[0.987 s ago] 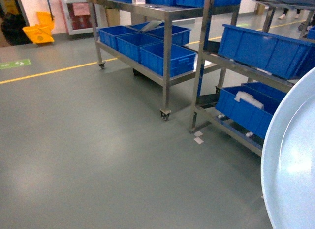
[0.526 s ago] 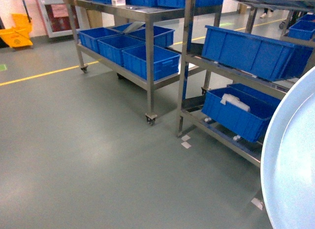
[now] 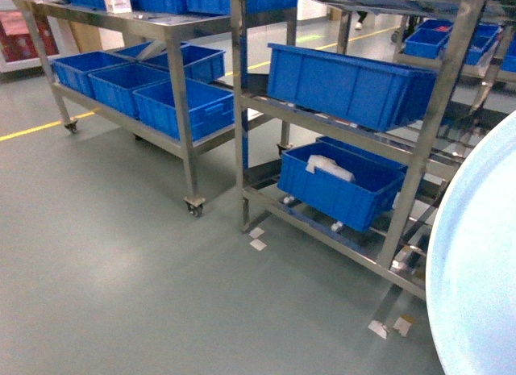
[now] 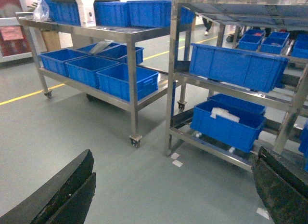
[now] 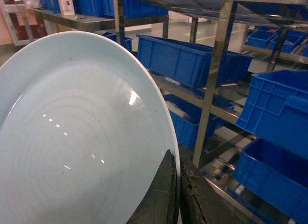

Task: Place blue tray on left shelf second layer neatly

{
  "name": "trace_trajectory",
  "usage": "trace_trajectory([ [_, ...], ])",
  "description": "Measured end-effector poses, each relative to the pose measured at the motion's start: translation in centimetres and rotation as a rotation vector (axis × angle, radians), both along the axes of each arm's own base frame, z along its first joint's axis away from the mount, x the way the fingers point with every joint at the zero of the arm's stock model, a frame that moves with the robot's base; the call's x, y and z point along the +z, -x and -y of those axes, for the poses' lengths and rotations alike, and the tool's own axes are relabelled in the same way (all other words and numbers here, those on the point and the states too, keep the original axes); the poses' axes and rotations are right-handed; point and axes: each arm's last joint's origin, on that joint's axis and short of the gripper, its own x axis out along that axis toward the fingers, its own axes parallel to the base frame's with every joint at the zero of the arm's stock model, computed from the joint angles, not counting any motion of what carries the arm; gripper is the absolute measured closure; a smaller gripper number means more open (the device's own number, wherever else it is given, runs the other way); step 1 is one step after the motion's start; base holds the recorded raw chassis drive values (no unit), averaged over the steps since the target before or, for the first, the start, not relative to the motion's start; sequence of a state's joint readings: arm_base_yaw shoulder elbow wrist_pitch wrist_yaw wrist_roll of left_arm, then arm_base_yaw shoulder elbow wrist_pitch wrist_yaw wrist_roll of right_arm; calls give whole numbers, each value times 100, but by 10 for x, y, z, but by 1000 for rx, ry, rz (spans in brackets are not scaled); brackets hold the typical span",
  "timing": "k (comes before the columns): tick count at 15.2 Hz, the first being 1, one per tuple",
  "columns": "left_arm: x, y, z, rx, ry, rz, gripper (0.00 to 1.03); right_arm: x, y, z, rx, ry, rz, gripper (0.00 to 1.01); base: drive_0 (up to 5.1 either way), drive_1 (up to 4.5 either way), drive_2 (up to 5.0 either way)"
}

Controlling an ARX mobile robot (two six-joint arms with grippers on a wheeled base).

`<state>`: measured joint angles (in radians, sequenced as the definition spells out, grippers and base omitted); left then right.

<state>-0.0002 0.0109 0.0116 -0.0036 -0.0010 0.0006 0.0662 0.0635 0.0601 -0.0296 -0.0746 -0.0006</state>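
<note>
Transport stage. Right pincer pinches the rim of the blue tray, which stands upright to the left of it. Left pincer spread, holding nothing. The left shelf second layer lies well ahead; placement is not yet done.

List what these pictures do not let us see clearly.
- Blue tray: head view, cut off by the right and bottom edges.
- Right pincer: right wrist view, cut off by the bottom edge.
- White item in the lower crate: too small and blurred to identify.
</note>
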Motion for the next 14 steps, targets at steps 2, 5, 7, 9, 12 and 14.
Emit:
trace_trajectory([
  [2,0,0,0,0,0,0,5,0,0,0,0,0,0,99,-154,279,-588],
  [5,0,0,0,0,0,0,5,0,0,0,0,0,0,99,-154,279,-588],
  [7,0,0,0,0,0,0,5,0,0,0,0,0,0,99,-154,279,-588],
  [9,0,0,0,0,0,-1,5,0,0,0,0,0,0,99,-154,279,-588],
  [12,0,0,0,1,0,0,5,0,0,0,0,0,2,99,-154,279,-588],
  [14,0,0,0,-1,0,0,5,0,0,0,0,0,1,99,-154,279,-588],
])
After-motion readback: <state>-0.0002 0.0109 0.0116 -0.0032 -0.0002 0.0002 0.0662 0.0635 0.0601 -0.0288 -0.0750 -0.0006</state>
